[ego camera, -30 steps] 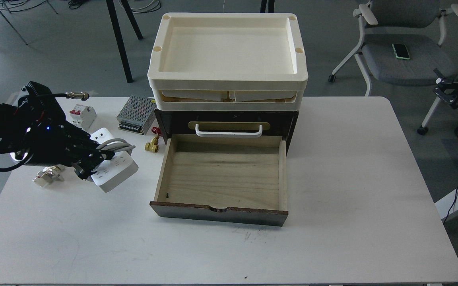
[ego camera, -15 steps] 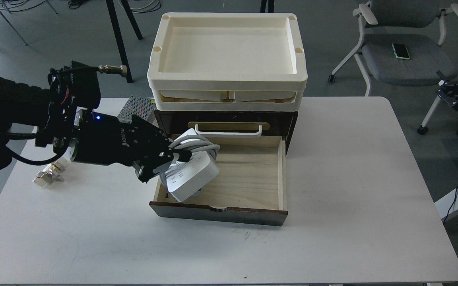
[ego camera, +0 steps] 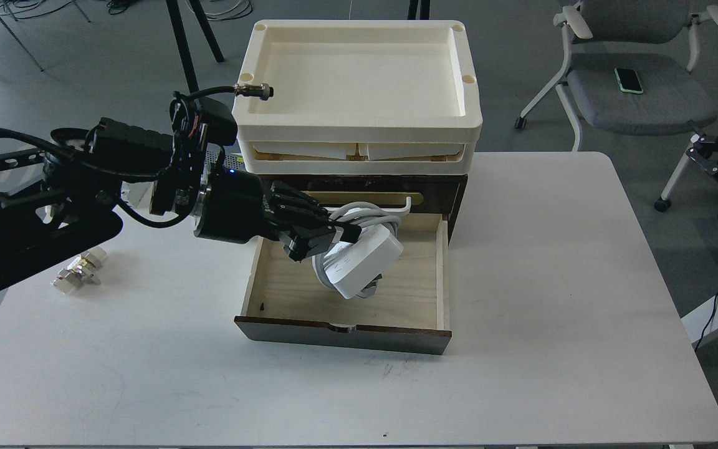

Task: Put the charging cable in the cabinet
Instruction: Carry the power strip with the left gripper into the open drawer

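My left gripper (ego camera: 328, 240) is shut on the charging cable (ego camera: 362, 262), a white power strip with a thick white cord coiled round its middle. It holds the strip tilted in the air over the middle of the open pale wood drawer (ego camera: 284, 293). The drawer is pulled out of the dark brown cabinet (ego camera: 452, 193), which carries stacked cream trays (ego camera: 359, 128). The cabinet's white handle is partly hidden behind the cord. My right gripper (ego camera: 705, 153) is at the far right edge, off the table, too small and dark to read.
A small white and brass part (ego camera: 78, 271) lies on the table at the left. The perforated grey power-supply box (ego camera: 225, 159) is mostly hidden behind my left arm. An office chair (ego camera: 633, 81) with a phone on its seat stands at the back right.
My left arm has carried the charging cable to the right, from the table left of the cabinet to above the middle of the open drawer. The strip has tilted over.
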Controlling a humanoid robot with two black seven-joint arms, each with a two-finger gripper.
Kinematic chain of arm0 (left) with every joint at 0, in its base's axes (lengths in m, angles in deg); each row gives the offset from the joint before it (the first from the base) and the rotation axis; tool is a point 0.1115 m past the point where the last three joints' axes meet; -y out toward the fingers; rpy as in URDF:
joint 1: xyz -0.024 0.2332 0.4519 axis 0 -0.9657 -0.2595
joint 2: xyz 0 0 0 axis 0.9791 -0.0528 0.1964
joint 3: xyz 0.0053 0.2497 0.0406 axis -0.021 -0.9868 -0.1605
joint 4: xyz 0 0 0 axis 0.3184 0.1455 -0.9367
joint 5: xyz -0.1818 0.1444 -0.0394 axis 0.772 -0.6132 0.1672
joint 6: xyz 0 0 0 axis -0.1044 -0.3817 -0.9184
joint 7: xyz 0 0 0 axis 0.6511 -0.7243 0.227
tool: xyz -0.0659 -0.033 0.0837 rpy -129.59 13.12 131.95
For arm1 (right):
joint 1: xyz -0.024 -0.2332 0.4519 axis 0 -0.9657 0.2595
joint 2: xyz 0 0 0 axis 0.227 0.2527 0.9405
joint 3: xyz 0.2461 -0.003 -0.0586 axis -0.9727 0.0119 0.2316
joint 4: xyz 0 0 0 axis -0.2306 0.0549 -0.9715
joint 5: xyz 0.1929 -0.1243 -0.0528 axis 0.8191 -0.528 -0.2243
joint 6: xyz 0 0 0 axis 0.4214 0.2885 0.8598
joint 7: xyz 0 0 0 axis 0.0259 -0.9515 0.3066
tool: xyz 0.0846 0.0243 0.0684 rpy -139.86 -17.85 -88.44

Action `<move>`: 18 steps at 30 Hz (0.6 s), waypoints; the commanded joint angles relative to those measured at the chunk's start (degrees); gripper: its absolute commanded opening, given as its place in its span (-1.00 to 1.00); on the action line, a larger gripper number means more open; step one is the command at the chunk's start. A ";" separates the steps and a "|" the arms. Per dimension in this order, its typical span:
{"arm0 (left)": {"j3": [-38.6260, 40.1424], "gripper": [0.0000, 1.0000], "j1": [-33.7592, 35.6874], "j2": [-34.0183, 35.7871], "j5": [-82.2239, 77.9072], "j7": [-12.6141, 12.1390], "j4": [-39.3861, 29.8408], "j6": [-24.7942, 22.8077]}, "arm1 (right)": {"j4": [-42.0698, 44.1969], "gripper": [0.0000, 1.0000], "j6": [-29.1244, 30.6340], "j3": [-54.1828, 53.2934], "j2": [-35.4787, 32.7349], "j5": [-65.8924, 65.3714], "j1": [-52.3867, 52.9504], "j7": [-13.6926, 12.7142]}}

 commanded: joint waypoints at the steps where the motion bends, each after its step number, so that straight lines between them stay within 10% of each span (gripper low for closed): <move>1: -2.70 -1.00 -0.06 -3.86 -1.02 0.00 5.55 0.00 | 0.00 1.00 0.00 0.00 0.03 -0.01 0.00 0.00; 18: -6.30 -1.00 -1.73 -14.94 -0.23 -5.06 22.26 0.00 | 0.00 1.00 0.00 0.00 0.11 -0.01 -0.96 0.00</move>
